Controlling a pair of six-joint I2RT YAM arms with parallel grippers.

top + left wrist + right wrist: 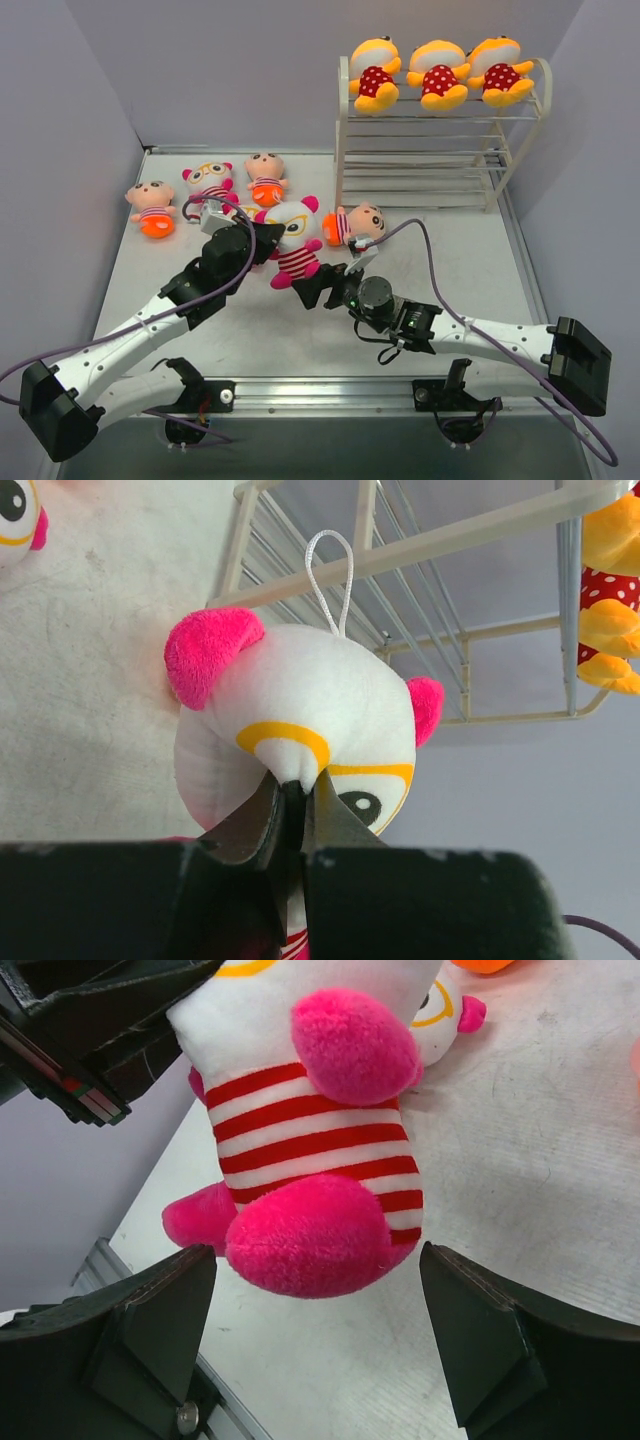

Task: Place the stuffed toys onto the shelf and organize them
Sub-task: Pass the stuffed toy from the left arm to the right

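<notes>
A white-faced striped doll (pixel 294 236) is held off the table (pixel 300 345) near the centre of the overhead view, below and left of the shelf (pixel 345 120), which stands at the upper right. The left end effector (pixel 292 785) is closed tight on a fold of plush at the bridge of the doll's yellow glasses, so the toy hangs from its face with the striped body and pink feet dangling. The right end effector (pixel 315 1260) is spread wide, one finger at each side of the doll's lower body; nothing is gripped by it, and contact cannot be confirmed. The top tier is already filled by three yellow dolls (pixel 437 72), while the lower tiers appear bare. Five more dolls are seen lying on the table: four at the upper left and one just above the right end effector. The toy is judged to be light, soft and easily squashed, with no risk of breakage; a pinch on loose fabric can slip or let the body swing and twist. A firmer hold would be expected across the striped torso, where the stuffing is compact. The hanging loop (pixel 330 570) on the head is thought too thin to be grasped reliably.
</notes>
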